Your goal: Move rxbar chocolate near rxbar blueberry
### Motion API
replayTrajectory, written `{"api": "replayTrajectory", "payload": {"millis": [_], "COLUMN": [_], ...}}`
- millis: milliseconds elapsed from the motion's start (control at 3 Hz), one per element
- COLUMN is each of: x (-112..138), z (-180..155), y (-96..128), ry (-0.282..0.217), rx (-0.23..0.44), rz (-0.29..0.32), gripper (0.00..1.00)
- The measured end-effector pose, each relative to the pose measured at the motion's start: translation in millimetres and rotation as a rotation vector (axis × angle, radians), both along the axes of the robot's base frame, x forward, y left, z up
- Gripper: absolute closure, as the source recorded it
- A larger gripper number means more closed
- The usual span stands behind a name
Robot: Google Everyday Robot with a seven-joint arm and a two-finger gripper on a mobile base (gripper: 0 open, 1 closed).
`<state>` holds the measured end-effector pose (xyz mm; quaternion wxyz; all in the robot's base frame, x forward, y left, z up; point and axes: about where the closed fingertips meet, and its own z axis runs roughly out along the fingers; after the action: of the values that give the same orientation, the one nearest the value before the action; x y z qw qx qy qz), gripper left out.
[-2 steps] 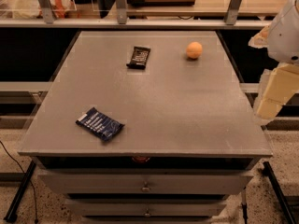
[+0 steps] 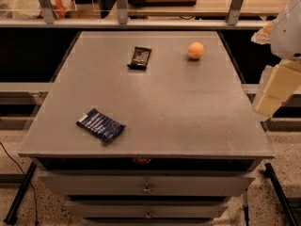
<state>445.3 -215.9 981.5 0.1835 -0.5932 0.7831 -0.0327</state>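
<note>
The rxbar chocolate (image 2: 140, 58), a small flat bar in a black wrapper, lies on the far middle of the grey table (image 2: 188, 121). The rxbar blueberry (image 2: 100, 125), a flat bar in a dark blue wrapper with white text lines, lies near the table's front left, turned at an angle. My gripper (image 2: 276, 92), cream-coloured below a white arm, hangs at the right edge of the view, beside the table's right edge, far from both bars. It holds nothing that I can see.
An orange ball-like fruit (image 2: 195, 50) sits at the far right of the table. Drawers (image 2: 146, 187) run below the front edge. A counter with metal posts (image 2: 121, 4) stands behind the table.
</note>
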Motion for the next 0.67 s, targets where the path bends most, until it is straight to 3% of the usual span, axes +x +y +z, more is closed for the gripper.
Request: {"api": "replayTrajectory", "payload": {"millis": [333, 667], "x": [33, 71], "z": [-1, -5], "y": [16, 46], "ry": [-0.02, 0.002], "rx": [0.068, 0.091], "rz": [-0.03, -0.097], "gripper": [0.0, 0.0]}}
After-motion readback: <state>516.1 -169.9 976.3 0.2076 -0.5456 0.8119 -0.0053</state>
